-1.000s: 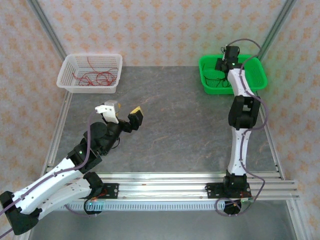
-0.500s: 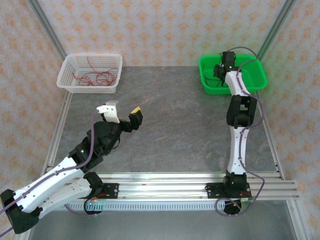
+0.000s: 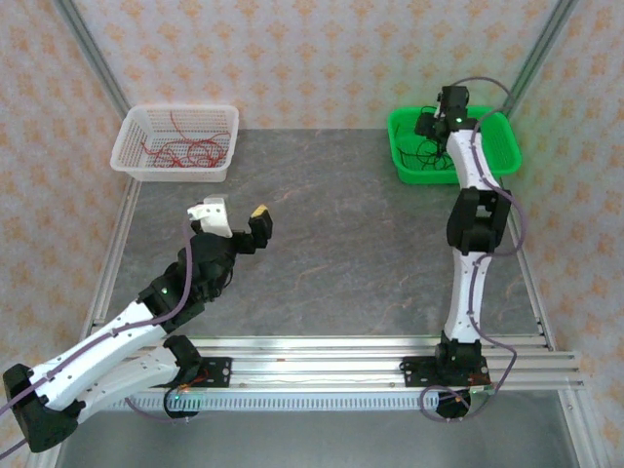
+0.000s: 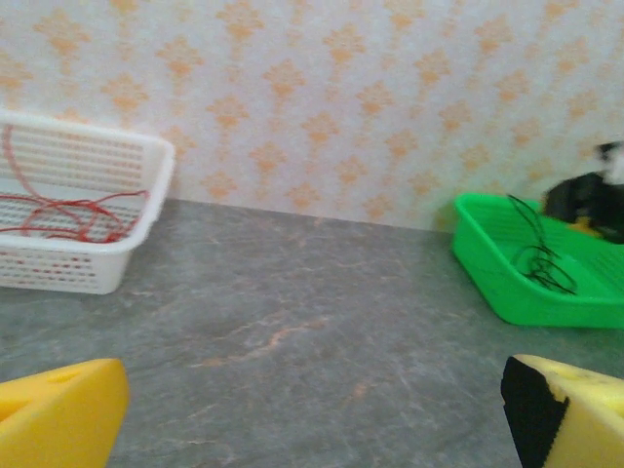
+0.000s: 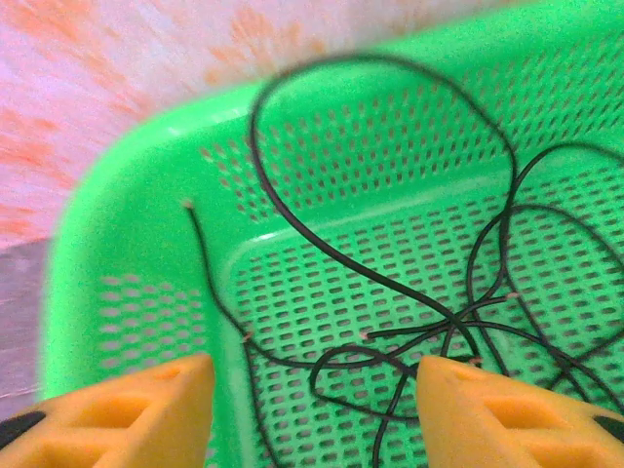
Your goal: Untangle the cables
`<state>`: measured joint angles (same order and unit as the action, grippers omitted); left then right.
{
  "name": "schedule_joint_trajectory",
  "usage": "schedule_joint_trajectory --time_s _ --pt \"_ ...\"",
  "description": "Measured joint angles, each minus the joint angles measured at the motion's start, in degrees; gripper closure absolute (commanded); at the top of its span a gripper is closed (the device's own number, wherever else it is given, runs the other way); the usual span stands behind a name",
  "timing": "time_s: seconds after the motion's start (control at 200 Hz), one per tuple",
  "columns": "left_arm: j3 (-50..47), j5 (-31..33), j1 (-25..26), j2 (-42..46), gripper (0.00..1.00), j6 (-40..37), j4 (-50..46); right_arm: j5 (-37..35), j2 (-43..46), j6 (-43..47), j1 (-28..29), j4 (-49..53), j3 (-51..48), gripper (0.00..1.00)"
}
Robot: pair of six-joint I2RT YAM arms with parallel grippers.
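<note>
Overhead, red cables (image 3: 190, 151) sit at eleven o'clock in the white basket (image 3: 171, 175). My right wrist resolves black cables (image 5: 390, 283) beneath the parted, empty right gripper (image 5: 312, 390); left gripper (image 4: 312, 409) gapes wide.

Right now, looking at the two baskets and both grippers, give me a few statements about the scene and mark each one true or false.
1. The red wires lie in the white basket. True.
2. The black wires lie in the white basket too. False: they lie in the green basket.
3. The left gripper is holding a red wire. False: its jaws stand open and empty above the table.
4. The right gripper is over the green basket with its jaws apart. True.
</note>
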<state>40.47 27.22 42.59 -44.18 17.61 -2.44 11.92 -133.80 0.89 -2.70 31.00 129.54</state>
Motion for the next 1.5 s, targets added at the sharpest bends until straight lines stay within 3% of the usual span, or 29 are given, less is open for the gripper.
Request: schedule_joint_trajectory --time_s 0.14,0.25,0.31,0.37,0.405,0.601,0.721,0.856,1.131,1.291,1.421,1.501 --pt "0.11 5.66 -3.21 0.15 0.01 0.07 -0.35 0.13 13.29 0.28 0.02 -1.64 -8.52 0.36" --pt "0.00 8.17 -8.57 0.44 0.01 -0.63 0.66 0.04 25.49 0.48 0.00 -5.77 -19.69 0.33" --pt "-0.63 8.72 -12.63 0.68 0.01 -0.98 2.21 -0.13 31.52 0.66 0.00 -8.94 -26.84 0.20" --pt "-2.14 9.22 -17.25 0.76 0.01 -1.14 4.70 -0.55 37.53 0.55 0.02 -12.85 -35.30 0.16" --pt "-3.52 9.29 -19.85 0.79 0.01 -1.09 6.58 -0.83 40.59 0.33 0.02 -14.91 -40.30 0.00" --pt "-18.32 10.54 -31.26 0.33 0.01 -3.06 22.60 -1.97 58.47 -1.27 -0.13 -27.98 -72.41 0.00" --pt "-25.35 11.37 -35.34 -2.80 0.01 -4.28 30.84 -2.82 69.85 -1.77 -0.13 -36.68 -89.72 0.00" --pt "-31.54 11.17 -37.64 -10.38 0.01 -5.68 45.09 -3.65 77.33 -1.73 -0.13 -47.76 -102.12 0.00" --pt "-39.65 6.14 -37.77 -39.93 0.01 -10.62 80.41 -4.04 77.61 -1.53 -0.13 -75.12 -121.66 0.00" --pt "-39.32 0.15 -38.75 -37.55 0.01 -11.91 85.46 -4.66 69.64 -1.57 -0.15 -92.30 -128.43 0.00" --pt "-35.21 -7.41 -39.10 -44.06 0.00 -14.73 89.59 -3.04 51.67 -1.70 -0.15 -107.78 -127.97 0.00" --pt "-32.92 -10.01 -39.65 -43.80 0.00 -14.69 84.91 -1.66 45.88 -1.20 0.02 -105.18 -124.10 0.00"
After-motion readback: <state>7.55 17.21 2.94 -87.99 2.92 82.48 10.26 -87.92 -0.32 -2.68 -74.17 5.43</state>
